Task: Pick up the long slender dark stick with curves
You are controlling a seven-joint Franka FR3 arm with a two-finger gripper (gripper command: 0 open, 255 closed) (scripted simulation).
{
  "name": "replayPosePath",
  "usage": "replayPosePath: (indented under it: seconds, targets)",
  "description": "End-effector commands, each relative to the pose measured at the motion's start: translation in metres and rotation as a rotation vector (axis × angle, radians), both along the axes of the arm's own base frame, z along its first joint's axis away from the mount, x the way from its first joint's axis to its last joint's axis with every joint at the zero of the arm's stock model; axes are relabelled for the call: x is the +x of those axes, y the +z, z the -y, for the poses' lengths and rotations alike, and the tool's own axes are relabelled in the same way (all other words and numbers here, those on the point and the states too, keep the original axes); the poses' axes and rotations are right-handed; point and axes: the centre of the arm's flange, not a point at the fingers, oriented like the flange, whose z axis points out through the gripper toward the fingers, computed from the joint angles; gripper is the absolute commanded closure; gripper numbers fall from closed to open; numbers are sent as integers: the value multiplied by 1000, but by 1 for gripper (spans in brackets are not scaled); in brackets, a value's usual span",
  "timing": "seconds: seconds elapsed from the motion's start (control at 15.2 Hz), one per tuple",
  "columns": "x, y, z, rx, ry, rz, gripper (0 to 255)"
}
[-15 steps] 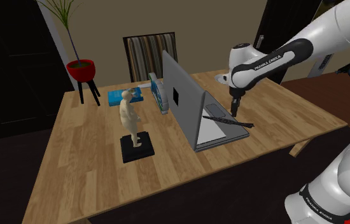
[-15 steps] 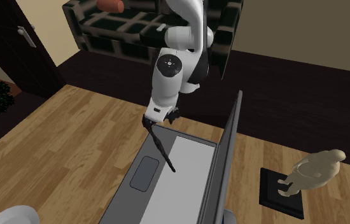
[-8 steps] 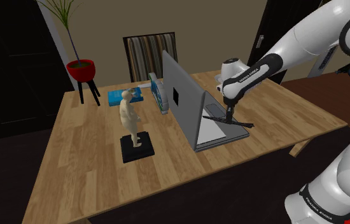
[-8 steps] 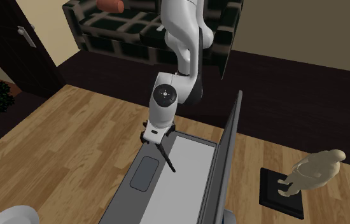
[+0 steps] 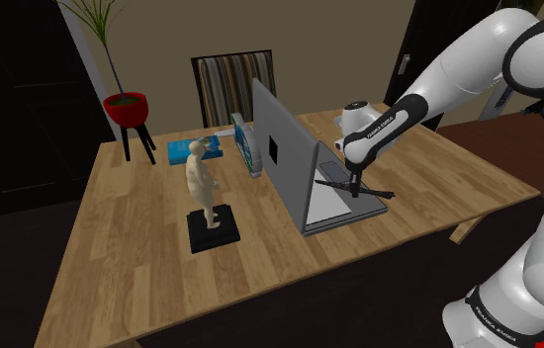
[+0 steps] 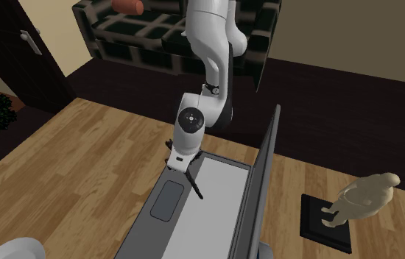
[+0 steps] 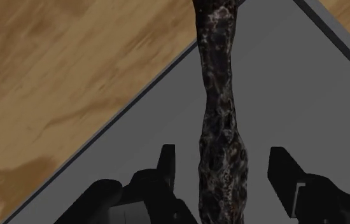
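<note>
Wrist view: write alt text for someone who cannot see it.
A dark, knobbly stick lies on a grey laptop, running between the open black fingers of the gripper, which do not touch it. A wooden table shows beside the laptop.

Wooden table (image 5: 132, 259), striped chair (image 5: 226, 85), dark sofa (image 6: 116, 35)

the arm (image 5: 458, 69) is glossy white, built of rounded, tube-like links, with dark bands (image 5: 529, 35) at the joints. a black stripe (image 5: 391, 121) with small white lettering runs along the link near the hand. a round dark cap (image 6: 190, 118) covers the wrist joint. the gripper (image 7: 224, 167) is all black, with two flat, squared fingers (image 7: 167, 163).
</note>
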Motion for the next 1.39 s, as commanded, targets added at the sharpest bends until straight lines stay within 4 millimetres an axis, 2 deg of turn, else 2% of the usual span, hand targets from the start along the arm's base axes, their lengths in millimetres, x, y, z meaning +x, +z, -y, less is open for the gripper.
replayPosePath:
  seconds: [0.0,0.53,1.32]
  targets:
    - [0,-1,0,0,0,0,255]
    - [0,-2,0,0,0,0,255]
    - [0,61,0,0,0,0,255]
